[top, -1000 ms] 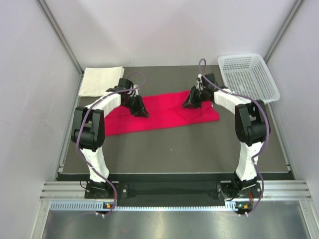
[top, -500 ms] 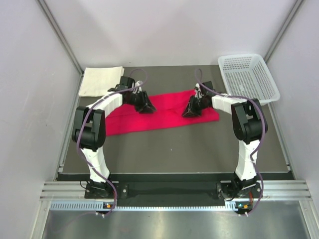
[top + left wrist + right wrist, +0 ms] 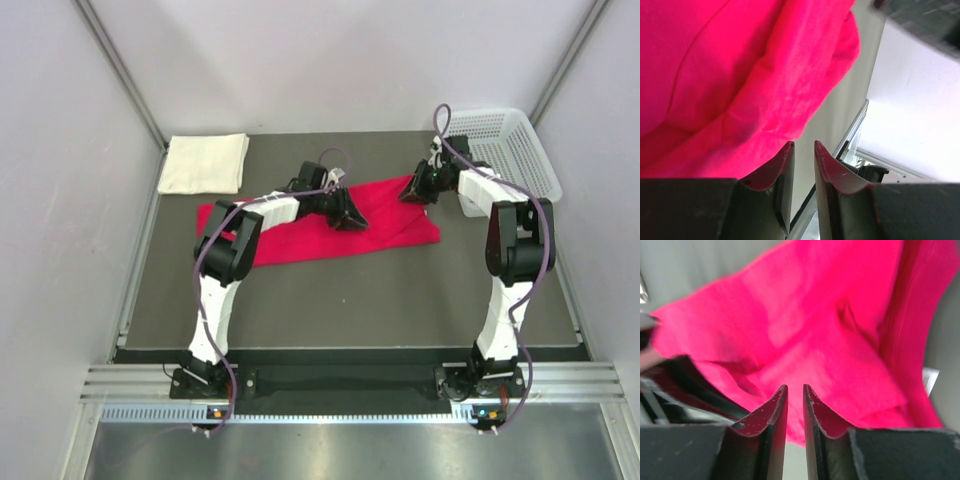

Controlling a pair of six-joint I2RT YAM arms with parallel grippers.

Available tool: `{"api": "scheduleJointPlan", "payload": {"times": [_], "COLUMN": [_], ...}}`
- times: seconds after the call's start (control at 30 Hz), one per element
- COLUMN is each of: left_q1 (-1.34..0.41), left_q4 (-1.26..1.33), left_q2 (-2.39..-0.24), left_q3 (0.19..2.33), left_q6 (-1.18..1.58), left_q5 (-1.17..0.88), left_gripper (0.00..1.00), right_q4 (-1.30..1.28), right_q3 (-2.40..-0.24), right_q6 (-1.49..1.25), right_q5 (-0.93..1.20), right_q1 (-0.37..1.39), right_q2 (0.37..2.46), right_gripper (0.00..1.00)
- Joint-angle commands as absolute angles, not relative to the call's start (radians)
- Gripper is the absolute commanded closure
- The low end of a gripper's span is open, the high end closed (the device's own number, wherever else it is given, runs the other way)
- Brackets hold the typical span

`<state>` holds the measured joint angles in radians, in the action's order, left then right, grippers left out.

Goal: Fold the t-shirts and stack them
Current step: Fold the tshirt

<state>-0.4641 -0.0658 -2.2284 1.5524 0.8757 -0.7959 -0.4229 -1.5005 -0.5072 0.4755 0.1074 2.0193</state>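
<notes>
1 red t-shirt (image 3: 390,225), bare mat (image 3: 350,300) around.

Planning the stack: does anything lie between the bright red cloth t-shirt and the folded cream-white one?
Nothing visible: only bare dark tabletop separates the bright red cloth t-shirt from the folded cream-white t-shirt.

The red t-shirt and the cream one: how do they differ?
The red t-shirt lies spread mid-table; the cream t-shirt sits folded in the far-left corner. Left end effector and right end effector are at the red t-shirt, neither at the cream t-shirt. Both t-shirts rest on the table.
</notes>
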Motion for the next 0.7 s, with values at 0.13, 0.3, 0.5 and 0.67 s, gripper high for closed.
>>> {"api": "scheduleJointPlan", "payload": {"times": [0.13,0.3,0.5,0.67], "left_q1": [-0.457,-0.448,-0.397,-0.370], "left_q4": [0.049,0.040,0.025,-0.040], "left_q2": [-2.290,-2.327,-2.352,-2.378], "left_q3": [1.603,1.609,1.605,1.611], "left_q6": [0.936,0.930,0.910,0.856], "left_q5": [-0.744,-0.732,-0.735,-0.730], "left_gripper": [0.74,0.75,0.75,0.75], "right_q4": [-0.434,-0.407,-0.359,-0.382], "right_q3": [-1.646,-1.666,-1.700,-1.721], "right_q6": [-0.479,-0.488,-0.483,-0.471], "right_q5": [0.448,0.443,0.399,0.338], "right_q1": [0.098,0.098,0.097,0.095], "right_q2": [2.112,2.154,2.220,2.249], "right_gripper": [0.83,0.84,0.85,0.85]}}
